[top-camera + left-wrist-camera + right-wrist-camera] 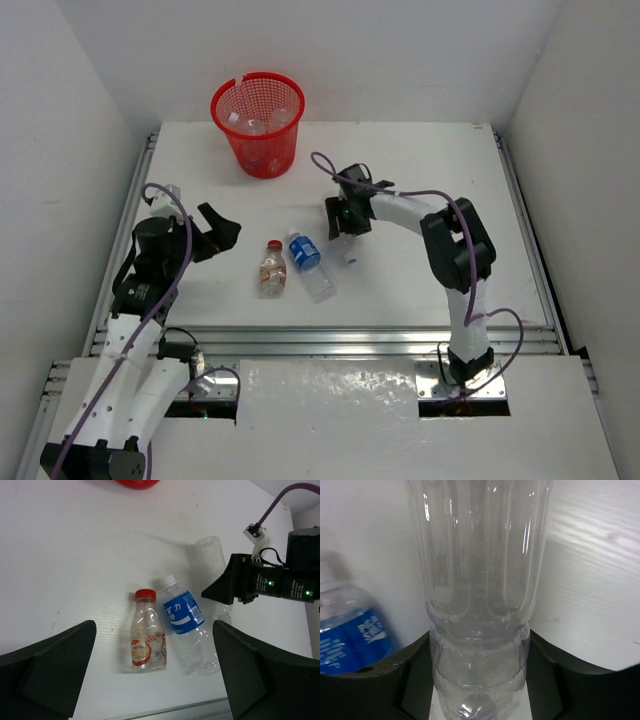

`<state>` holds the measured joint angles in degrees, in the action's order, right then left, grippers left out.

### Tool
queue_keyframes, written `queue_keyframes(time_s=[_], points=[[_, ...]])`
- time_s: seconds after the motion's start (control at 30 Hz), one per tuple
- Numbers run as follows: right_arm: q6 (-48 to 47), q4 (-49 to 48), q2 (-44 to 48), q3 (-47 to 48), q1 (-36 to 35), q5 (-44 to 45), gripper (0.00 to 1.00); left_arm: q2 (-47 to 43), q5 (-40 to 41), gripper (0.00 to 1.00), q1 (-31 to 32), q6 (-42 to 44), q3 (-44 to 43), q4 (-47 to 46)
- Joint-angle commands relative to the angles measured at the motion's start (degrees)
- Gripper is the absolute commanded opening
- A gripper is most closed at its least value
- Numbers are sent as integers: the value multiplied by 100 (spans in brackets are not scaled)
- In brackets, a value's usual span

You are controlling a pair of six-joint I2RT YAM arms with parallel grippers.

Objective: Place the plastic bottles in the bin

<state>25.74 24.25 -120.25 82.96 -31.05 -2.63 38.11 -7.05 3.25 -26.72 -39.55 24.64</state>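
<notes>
The red mesh bin (pixel 258 140) stands at the back left with clear bottles (pixel 265 122) inside. A red-capped bottle (pixel 271 268) and a blue-labelled bottle (pixel 310 265) lie side by side near the front; they also show in the left wrist view, the red-capped one (pixel 148 637) left of the blue-labelled one (pixel 187 625). My left gripper (pixel 218 232) (pixel 154 645) is open and empty, left of them. My right gripper (pixel 347 218) (pixel 480 650) is shut on a plain clear bottle (pixel 480 580) (pixel 211 555), right of the blue-labelled bottle (pixel 350 635).
White walls enclose the table on three sides. A metal rail (pixel 330 340) runs along the front edge. The right arm's purple cable (pixel 420 195) loops above the table's middle right.
</notes>
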Motion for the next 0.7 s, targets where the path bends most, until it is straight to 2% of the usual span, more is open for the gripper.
queue_keyframes(time_s=[0.0,0.07,0.13,0.2,0.23,0.27,0.3,0.33,0.37,0.5,0.67], points=[[-77,-43,588,-332,423,255,31,12,-594,100,-26,97,-53,-442],[-104,-43,913,-533,450,255,20,178,-972,100,-26,1,-62,-530],[-95,-288,1413,-1128,416,115,17,302,-1891,100,0,-271,-18,-1021],[-51,-858,2467,-1649,310,-533,14,495,-2421,100,280,-675,-26,-1759],[-34,-1191,2862,-2295,292,-1006,12,583,-2441,100,717,-790,-79,-1987],[10,-1978,3649,-2641,284,-2029,12,801,-2415,100,1000,-887,-166,-2338],[54,-2316,4005,-3184,283,-2492,12,925,-2354,100,1298,-905,-367,-2533],[141,-2894,4340,-3389,275,-2870,12,1240,-2371,100,1797,-923,-491,-2831],[212,-3065,4874,-3539,266,-3388,11,1391,-2397,100,2002,-931,-684,-2973],[265,-3119,5660,-3751,125,-4137,8,1962,-2354,100,2802,-888,-922,-3719],[204,-2787,6135,-3586,38,-4509,10,2376,-2485,100,3278,-1002,-1151,-4458]])
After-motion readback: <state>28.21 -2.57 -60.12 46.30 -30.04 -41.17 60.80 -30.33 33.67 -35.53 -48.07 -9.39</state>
